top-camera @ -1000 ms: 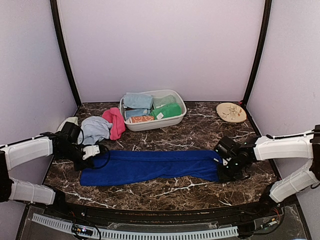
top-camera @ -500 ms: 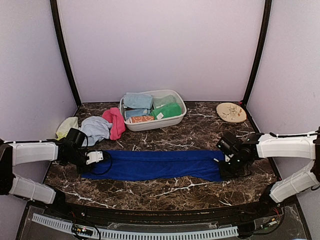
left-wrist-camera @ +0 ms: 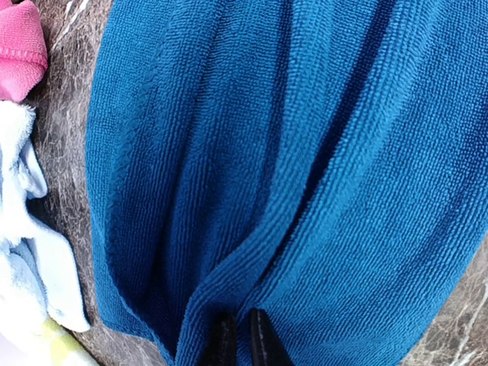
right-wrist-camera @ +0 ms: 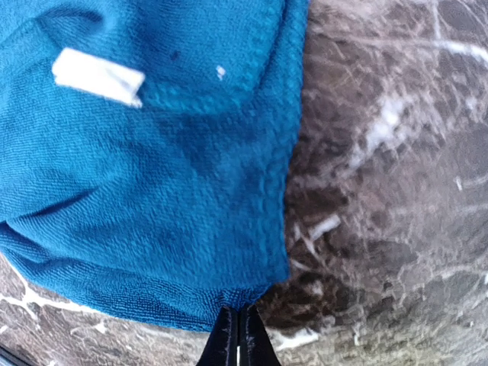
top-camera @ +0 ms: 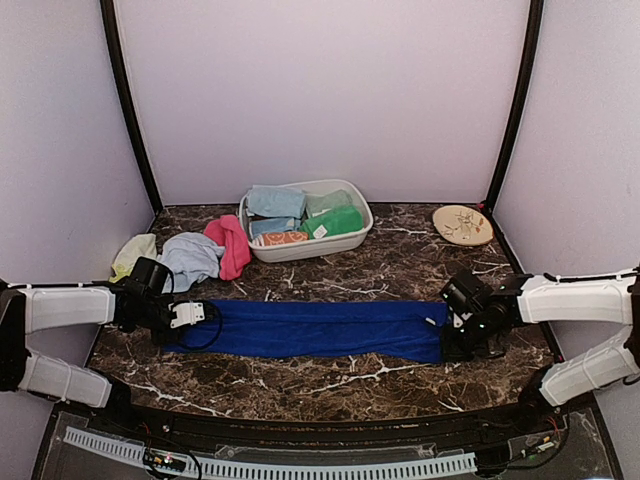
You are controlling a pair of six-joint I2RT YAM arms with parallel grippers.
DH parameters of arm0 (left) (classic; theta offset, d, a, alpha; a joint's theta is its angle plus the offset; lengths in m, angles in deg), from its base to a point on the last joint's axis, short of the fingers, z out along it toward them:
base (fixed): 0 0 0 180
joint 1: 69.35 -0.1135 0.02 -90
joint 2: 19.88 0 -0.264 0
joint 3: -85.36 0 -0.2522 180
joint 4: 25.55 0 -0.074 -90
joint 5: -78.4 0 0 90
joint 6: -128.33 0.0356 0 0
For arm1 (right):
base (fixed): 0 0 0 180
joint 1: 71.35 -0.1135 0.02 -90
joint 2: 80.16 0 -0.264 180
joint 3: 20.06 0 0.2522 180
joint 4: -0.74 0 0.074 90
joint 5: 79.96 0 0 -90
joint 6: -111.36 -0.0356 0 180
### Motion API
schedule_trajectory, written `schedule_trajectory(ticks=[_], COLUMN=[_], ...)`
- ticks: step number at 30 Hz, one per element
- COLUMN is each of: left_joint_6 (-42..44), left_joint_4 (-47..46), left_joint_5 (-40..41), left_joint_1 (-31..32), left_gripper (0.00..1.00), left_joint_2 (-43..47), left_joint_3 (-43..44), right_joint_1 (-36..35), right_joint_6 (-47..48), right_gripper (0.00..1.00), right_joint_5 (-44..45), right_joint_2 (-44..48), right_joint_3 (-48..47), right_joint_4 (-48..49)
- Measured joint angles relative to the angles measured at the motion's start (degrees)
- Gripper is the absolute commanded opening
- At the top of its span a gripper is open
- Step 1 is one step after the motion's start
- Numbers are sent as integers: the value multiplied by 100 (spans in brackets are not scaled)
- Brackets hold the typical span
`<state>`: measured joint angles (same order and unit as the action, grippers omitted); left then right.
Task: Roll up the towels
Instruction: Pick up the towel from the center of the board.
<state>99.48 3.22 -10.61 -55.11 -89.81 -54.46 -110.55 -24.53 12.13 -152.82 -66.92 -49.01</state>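
Pinching a fold at one end of blue towel (top-camera: 320, 330) with left claw (left-wrist-camera: 236, 341), fingers nearly together. Clamping the opposite corner hem with right claw (right-wrist-camera: 237, 335), closed tight. Stretched flat on tabletop (top-camera: 400, 275) between both claws. Noting pink towel (left-wrist-camera: 19, 46) and pale blue towel (left-wrist-camera: 30, 252) beside left claw.

Your left arm (top-camera: 60, 307) and right arm (top-camera: 580, 298): white shells, black joints. A black cable (top-camera: 216, 328) loops by the left gripper (top-camera: 203, 314); fingertips (left-wrist-camera: 259, 341) are slim, black.
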Motion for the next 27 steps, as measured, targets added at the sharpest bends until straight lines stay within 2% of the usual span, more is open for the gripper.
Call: schedule_trajectory(ticks=[5,12,21,27], left_joint_6=[26,160,271,295], left_joint_4=[50,540,1676,1974], left_joint_5=[13,-61,-380,-350], left_joint_1=[-26,-66,-101,-125], left_gripper=[12,13,14,19], left_joint_2=[46,262,328,317], left_joint_3=[-15,11,286,643], right_joint_1=[24,48,59,118], right_joint_6=[0,306,448,584], right_gripper=[0,0,0,0], right_joint_5=[94,470,472,538], right_joint_2=[227,291,295,291], right_joint_3=[-120,-1191,-879,-1362], right_joint_4=[-579,-1843,-2358,-2702])
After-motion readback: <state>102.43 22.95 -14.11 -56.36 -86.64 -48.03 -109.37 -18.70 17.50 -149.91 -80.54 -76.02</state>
